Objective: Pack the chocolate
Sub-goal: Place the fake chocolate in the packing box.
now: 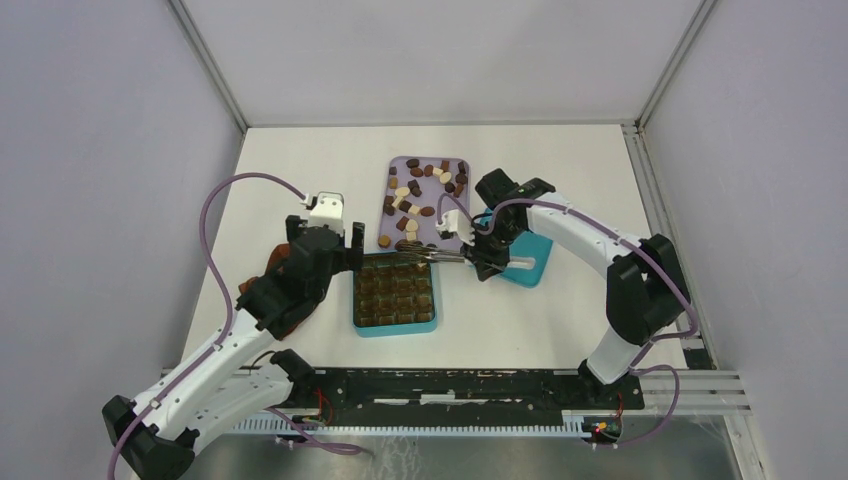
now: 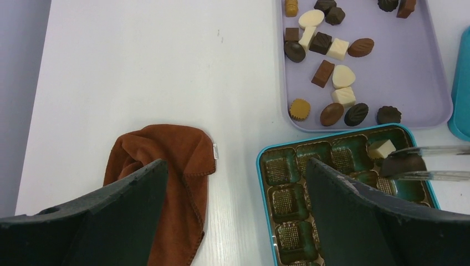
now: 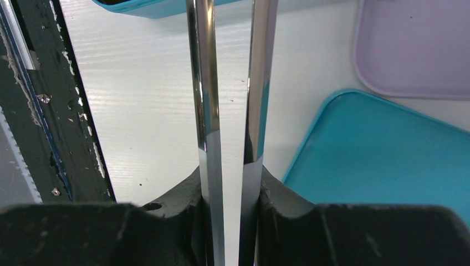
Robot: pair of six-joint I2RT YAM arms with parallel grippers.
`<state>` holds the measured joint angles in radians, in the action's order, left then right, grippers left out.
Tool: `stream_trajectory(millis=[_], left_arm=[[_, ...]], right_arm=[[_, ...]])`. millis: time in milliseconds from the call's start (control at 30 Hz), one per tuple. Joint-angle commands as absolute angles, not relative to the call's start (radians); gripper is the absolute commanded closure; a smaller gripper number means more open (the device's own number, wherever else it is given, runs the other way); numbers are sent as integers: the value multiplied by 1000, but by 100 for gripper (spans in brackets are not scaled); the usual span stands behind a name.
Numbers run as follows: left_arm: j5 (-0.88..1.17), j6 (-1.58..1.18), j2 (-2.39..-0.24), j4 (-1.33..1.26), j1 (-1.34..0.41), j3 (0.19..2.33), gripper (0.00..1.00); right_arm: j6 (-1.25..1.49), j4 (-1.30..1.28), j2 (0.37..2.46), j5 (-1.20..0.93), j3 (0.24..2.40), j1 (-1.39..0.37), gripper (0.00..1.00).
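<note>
Mostly chocolate (image 2: 323,73) on lilac tray (image 2: 410,83)

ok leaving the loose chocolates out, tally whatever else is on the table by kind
teal box with gridded insert: 1
teal lid: 1
lilac tray: 1
reddish-brown cloth: 1
metal tongs: 1
total: 5
</note>
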<state>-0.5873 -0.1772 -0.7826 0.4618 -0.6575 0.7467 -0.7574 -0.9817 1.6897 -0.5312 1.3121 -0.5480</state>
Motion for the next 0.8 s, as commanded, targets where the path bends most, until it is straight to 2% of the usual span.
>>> stream_trajectory(millis=[0,467,767], left_arm=[[-617,-148,-779,423,-654,748,1],[-613,-146,-792,428,-653,748,1],[-611,-144,-795,428,-653,747,2]], right_arm=[[-750,-929,1698,-456,1316,-593,95],[-681,-919,1796,-279,1422,-664,86],[-681,-916,1806,-250,1408,-679,70]])
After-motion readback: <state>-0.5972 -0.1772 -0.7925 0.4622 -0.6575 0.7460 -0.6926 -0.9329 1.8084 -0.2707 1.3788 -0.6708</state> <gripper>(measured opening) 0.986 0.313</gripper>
